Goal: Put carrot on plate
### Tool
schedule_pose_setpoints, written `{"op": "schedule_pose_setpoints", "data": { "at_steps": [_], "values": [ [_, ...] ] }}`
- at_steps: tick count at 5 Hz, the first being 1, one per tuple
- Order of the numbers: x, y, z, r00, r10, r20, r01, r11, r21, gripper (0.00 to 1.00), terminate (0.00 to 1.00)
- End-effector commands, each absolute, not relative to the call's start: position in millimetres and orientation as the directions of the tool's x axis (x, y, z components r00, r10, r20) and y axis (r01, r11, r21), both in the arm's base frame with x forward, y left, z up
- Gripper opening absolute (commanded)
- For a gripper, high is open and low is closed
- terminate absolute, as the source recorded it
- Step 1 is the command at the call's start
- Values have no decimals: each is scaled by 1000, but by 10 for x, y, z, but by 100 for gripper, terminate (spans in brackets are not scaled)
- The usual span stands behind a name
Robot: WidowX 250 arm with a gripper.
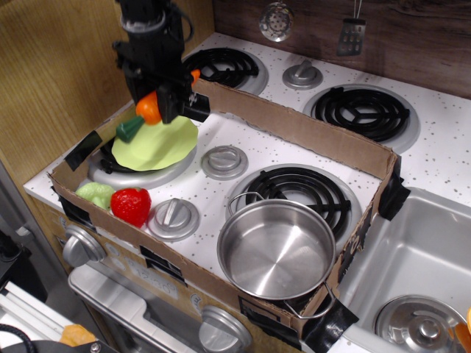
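My gripper is shut on the orange toy carrot. The carrot's dark green stem end points down and to the left. The carrot hangs just above the far left part of the light lime-green plate. The plate lies on the front left burner inside the cardboard frame. Most of the carrot's body is hidden by the gripper's fingers.
A cardboard wall rings the front of the toy stove. A steel pot stands at the front right. A red strawberry and pale green lettuce lie at the front left. Grey knobs sit between the burners.
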State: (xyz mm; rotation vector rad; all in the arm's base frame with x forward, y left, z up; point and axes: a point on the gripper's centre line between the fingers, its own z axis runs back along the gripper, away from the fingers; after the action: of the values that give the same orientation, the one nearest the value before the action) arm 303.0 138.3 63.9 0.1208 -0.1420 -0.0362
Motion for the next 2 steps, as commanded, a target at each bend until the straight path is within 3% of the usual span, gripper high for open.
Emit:
{"op": "schedule_pose_setpoints", "data": {
  "at_steps": [1, 2],
  "values": [
    [3022, 1376, 593, 988, -2, 156, -14, 995, 101, 0, 0],
    [3034, 1359, 516, 989, -5, 146, -6, 997, 76, 0, 0]
  ]
}}
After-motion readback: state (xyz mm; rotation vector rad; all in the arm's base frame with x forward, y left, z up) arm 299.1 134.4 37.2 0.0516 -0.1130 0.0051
